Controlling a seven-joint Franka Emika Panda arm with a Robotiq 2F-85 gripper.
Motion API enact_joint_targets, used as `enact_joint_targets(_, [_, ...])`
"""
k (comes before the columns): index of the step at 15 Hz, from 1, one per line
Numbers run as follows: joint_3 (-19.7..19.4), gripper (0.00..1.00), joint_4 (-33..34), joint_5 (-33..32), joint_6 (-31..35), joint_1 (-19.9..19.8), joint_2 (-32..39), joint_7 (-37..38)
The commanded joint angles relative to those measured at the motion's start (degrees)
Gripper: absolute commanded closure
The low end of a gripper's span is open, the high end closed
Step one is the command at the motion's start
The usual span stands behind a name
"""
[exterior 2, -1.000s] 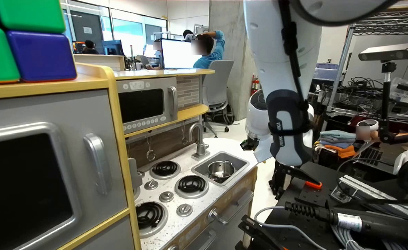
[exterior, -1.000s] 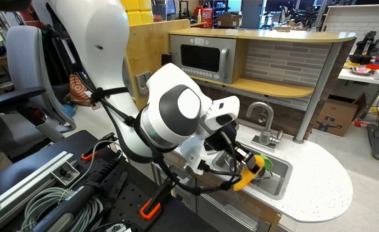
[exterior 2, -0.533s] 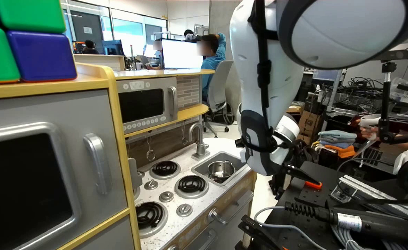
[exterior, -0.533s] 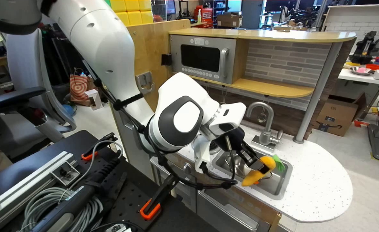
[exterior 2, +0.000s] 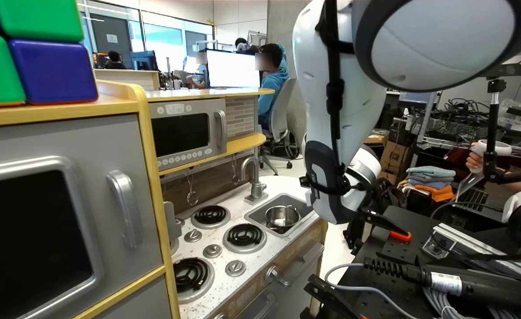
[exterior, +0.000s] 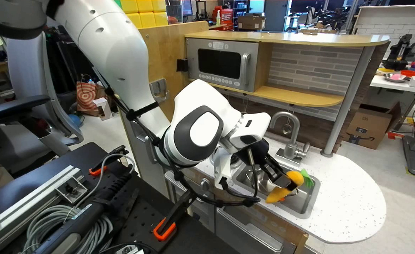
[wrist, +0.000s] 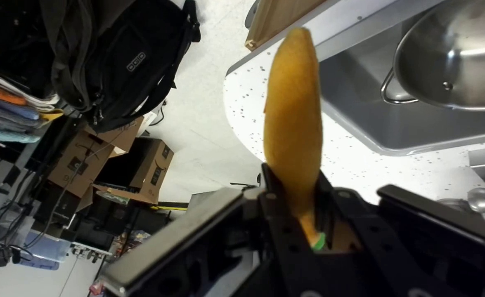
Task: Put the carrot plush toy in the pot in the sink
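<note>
Though the wrist view crops it, the shiny round metal pot [wrist: 461, 53] sits in the grey rectangular sink [wrist: 391, 123]. Fuzzy yellow-orange plush carrot [wrist: 292, 111]: outside the pot, pinched by the black gripper [wrist: 295, 175].

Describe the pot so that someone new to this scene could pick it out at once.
In an exterior view, find the white speckled toy-kitchen counter and the curved silver faucet on it. Next to the faucet is the recessed grey sink, with the pot inside it. It is round, shiny and open-topped, unlike the flat black coil burners on the counter beside the sink.
</note>
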Motion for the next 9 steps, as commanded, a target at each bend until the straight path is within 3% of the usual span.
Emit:
enact_joint_targets(1, [0.5, 0.47, 3.9, 8.7, -2.3, 0.0, 1.9, 0.5])
enact_joint_targets(2, [0.4, 0.86, 5.0, 10.4, -3.1, 0.0, 2.1, 1.1])
enact_joint_targets(4, [-0.3, 0.87, 8.2, 13.1, -6.5, 0.6, 3.5, 3.4])
enact_joint_targets(6, [-1.3, 1.0, 12.0, 14.6, -10.5, 1.1, 5.4, 7.3])
enact_joint_targets(9, [-2.7, 0.96, 17.5, 13.3, -16.2, 1.6, 8.0, 15.1])
